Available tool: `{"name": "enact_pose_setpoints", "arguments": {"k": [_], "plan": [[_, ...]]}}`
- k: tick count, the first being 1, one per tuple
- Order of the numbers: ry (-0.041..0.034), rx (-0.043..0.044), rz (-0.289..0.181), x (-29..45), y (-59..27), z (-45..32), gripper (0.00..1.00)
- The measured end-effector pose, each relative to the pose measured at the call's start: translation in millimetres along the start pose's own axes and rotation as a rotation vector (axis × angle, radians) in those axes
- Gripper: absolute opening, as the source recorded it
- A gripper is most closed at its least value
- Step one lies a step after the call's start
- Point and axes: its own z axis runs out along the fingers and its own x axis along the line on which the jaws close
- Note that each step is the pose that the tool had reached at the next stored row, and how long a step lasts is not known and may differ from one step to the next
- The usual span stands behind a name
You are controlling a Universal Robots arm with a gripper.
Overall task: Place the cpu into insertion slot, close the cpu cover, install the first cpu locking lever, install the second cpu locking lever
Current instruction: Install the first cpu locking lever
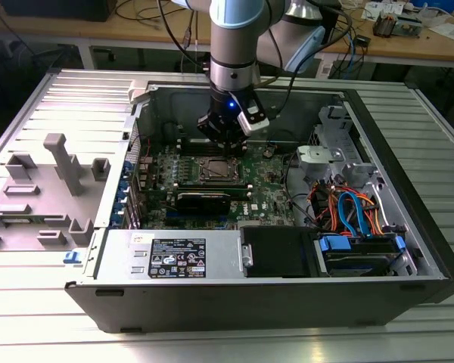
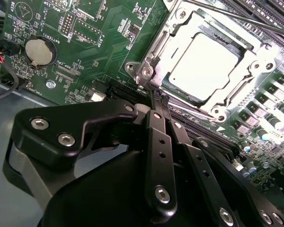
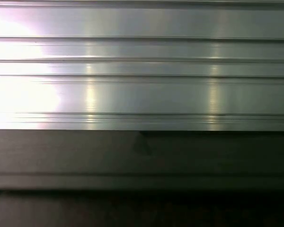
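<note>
The cpu [image 2: 203, 61], a pale silver square, lies in the insertion slot [image 1: 218, 170] on the green motherboard [image 2: 85, 71]. The cpu cover [image 2: 173, 33], a silver frame with a window, lies down over it. One thin locking lever [image 2: 236, 17] crosses past the far side of the socket, and another rod [image 2: 194, 106] runs along the near edge. My gripper [image 2: 160, 98] has its black fingers [image 2: 156, 142] pressed together, tips right at the socket's near corner by the lever's end. In the exterior view the gripper [image 1: 225, 144] hangs just behind the socket inside the open computer case.
A coin battery [image 2: 39, 51] sits on the board away from the socket. A long black heatsink block [image 1: 203, 200] lies in front of the socket, the power supply [image 1: 174, 257] at the case front, drive cables [image 1: 348, 212] on the exterior view's right. Grey plastic fixtures [image 1: 60, 174] stand outside the case.
</note>
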Motion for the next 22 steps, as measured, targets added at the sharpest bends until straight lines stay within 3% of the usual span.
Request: {"name": "enact_pose_setpoints", "arguments": {"k": [22], "plan": [[-0.0001, -0.0002, 0.0, -0.8, -0.4, -0.1, 0.11]]}}
